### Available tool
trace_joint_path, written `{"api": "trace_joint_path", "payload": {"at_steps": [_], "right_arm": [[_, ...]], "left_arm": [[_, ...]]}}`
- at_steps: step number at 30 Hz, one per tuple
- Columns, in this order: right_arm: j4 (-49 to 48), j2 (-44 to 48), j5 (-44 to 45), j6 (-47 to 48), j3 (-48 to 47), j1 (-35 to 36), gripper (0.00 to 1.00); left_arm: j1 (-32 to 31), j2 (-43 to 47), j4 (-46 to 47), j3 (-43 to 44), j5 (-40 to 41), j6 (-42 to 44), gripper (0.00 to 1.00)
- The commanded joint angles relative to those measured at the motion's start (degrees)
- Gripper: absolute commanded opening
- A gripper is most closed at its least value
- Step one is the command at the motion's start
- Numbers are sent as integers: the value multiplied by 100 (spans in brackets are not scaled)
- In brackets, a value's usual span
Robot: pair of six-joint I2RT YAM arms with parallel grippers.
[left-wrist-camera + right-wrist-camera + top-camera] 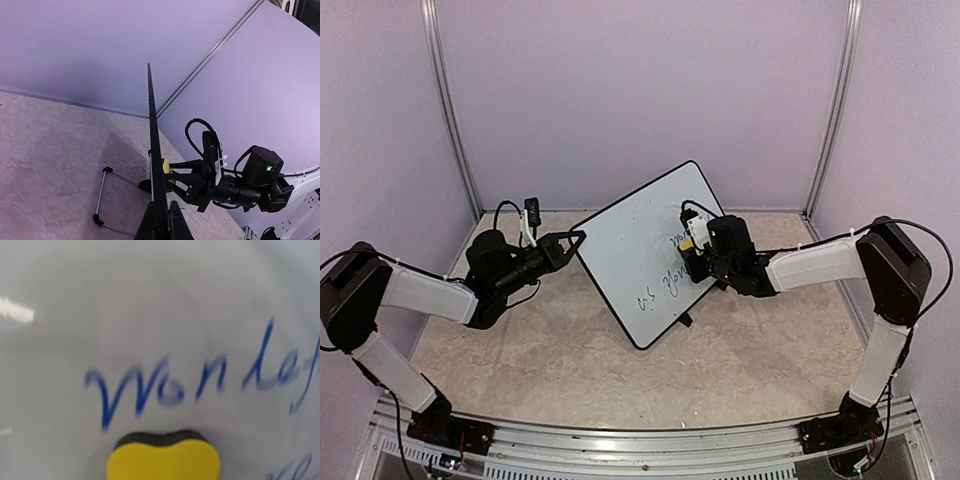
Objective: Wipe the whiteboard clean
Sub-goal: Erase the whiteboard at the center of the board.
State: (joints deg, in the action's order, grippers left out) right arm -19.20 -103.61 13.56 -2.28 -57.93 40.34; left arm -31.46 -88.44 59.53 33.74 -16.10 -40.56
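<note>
On the desk [520, 350] the whiteboard [635, 250] stood tilted on its stand between my arms, with blue writing on its face. My left end effector [575, 238] pinched its left edge. My right end effector [694, 248] clamped a yellow sponge [163, 460] just below the writing.

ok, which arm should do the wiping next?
Right. The right jaws hold the yellow eraser at the whiteboard beside the blue writing; the left jaws are clamped on the board's edge, steadying it.
</note>
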Motion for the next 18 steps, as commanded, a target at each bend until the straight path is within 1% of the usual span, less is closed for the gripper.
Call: {"api": "trace_joint_path", "payload": {"at_steps": [1,5,8,11,18], "right_arm": [[256,-316,-385,396,-594,-55,0],[359,-476,-503,526,-960,-61,0],[352,-510,-479,523,-973,-56,0],[341,-462,-499,455,-799,-55,0],[105,-43,-563,247,16,-60,0]], "left_arm": [[-242,196,487,54,-803,224,0],[-238,200,476,54,-792,237,0],[-236,205,469,54,-788,241,0],[-230,198,470,54,-792,241,0],[-220,180,488,63,-801,225,0]]}}
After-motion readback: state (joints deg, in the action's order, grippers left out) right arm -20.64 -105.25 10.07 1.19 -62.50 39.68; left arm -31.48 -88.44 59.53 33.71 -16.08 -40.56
